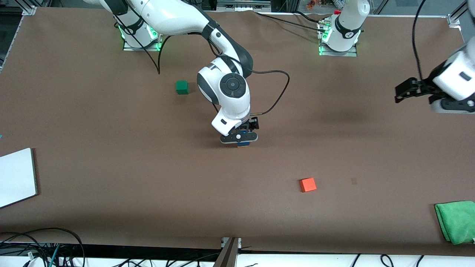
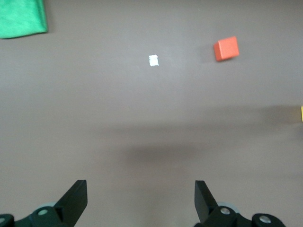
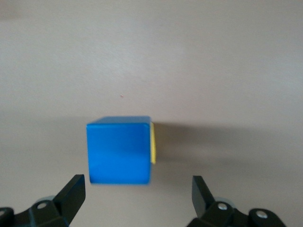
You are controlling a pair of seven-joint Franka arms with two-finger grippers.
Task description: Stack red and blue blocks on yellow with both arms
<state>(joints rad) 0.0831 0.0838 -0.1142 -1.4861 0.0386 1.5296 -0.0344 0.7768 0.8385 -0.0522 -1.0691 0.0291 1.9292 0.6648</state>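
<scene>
The blue block (image 3: 119, 150) sits on top of a stack in the middle of the table, and a sliver of the yellow cube (image 3: 153, 143) shows under its edge. The red block is in plain view. My right gripper (image 3: 137, 182) is open, with its fingers spread wider than the blue block and clear of it. In the front view it (image 1: 239, 139) hangs right over the stack and covers all but a bit of blue (image 1: 245, 144). My left gripper (image 1: 397, 94) is open and empty, up in the air over the left arm's end of the table. The left wrist view (image 2: 140, 187) shows bare table beneath it.
An orange-red cube (image 1: 308, 184) lies nearer the front camera than the stack, toward the left arm's end. A green cube (image 1: 182, 87) lies farther from the camera, toward the right arm's base. A green cloth (image 1: 456, 220) and a white board (image 1: 16, 181) lie at the table's ends.
</scene>
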